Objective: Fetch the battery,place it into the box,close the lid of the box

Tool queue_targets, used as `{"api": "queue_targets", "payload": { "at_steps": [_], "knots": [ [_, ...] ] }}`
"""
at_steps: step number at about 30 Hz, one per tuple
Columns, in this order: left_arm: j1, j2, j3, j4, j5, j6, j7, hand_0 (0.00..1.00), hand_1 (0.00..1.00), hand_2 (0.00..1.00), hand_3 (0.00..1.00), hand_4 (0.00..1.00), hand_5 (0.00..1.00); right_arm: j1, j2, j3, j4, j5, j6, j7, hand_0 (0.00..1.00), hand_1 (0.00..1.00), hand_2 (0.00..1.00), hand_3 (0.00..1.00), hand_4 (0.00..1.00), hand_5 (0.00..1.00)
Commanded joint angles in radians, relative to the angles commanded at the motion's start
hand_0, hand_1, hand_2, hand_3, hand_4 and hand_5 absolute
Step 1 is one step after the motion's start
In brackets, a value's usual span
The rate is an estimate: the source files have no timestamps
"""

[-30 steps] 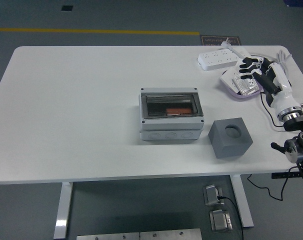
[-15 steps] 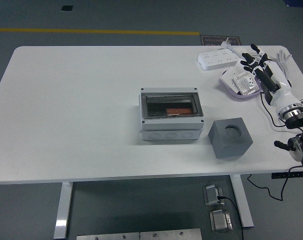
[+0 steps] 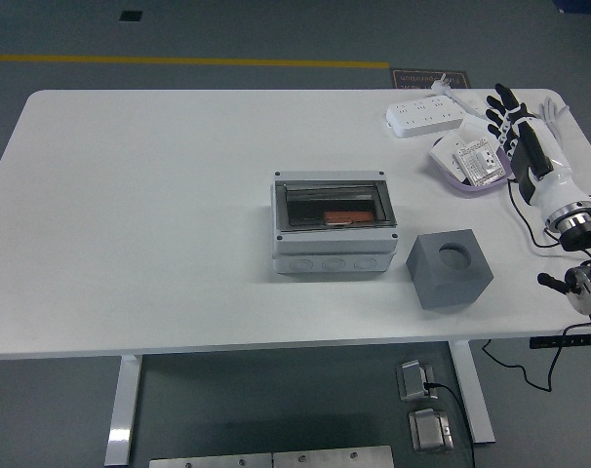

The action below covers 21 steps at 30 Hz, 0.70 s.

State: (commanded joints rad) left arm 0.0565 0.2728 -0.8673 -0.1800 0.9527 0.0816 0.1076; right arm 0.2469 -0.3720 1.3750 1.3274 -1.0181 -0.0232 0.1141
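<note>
Right hand [image 3: 511, 125] has pulled back off the shallow tray [image 3: 448, 164] toward the table's [image 3: 159, 214] right edge, fingers spread and holding nothing. Flat pale packs, probably the battery [image 3: 474, 161] supply, lie in the tray beside a white power strip [image 3: 424, 115]. Grey plastic box [image 3: 333, 226] sits mid-table, clear lid seemingly down over an orange-red block [image 3: 347, 214]. Matte grey cube [image 3: 449, 268] with a round hollow stands just right of it.

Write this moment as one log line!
right robot hand: open, beside tray | box: lid shut | left: partly seen
</note>
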Motion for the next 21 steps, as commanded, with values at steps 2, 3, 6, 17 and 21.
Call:
{"api": "queue_targets", "payload": {
  "at_steps": [2,3,6,17,21],
  "knots": [
    [0.0,-0.002,0.002,0.0,-0.004,0.0,-0.001,0.432,0.566,0.518,0.489,0.129,0.002,-0.004,0.003,-0.004,-0.004,0.047,-0.008,0.026,0.998,0.998,0.998,0.998,0.998,0.998],
    [0.0,-0.003,0.003,0.0,-0.005,0.0,-0.001,0.432,0.566,0.518,0.489,0.129,0.002,-0.006,0.004,-0.006,-0.006,0.071,-0.01,0.036,0.998,0.998,0.998,0.998,0.998,0.998],
    [-0.001,-0.006,0.004,0.0,-0.007,0.001,-0.002,0.432,0.566,0.518,0.489,0.129,0.002,-0.008,0.007,-0.014,-0.009,0.132,-0.019,0.047,0.998,0.998,0.998,0.998,0.998,0.998],
    [-0.001,-0.012,-0.002,0.0,-0.003,0.005,-0.002,0.433,0.567,0.518,0.489,0.127,0.002,-0.011,0.012,-0.022,0.013,0.154,-0.043,0.015,0.998,0.963,0.977,0.998,0.998,0.998],
    [0.001,-0.013,-0.005,0.0,-0.003,0.006,-0.001,0.433,0.567,0.519,0.49,0.125,0.002,-0.013,0.014,-0.012,0.021,0.148,-0.042,0.008,0.998,0.975,0.98,0.998,0.998,0.998]
  ]
}}
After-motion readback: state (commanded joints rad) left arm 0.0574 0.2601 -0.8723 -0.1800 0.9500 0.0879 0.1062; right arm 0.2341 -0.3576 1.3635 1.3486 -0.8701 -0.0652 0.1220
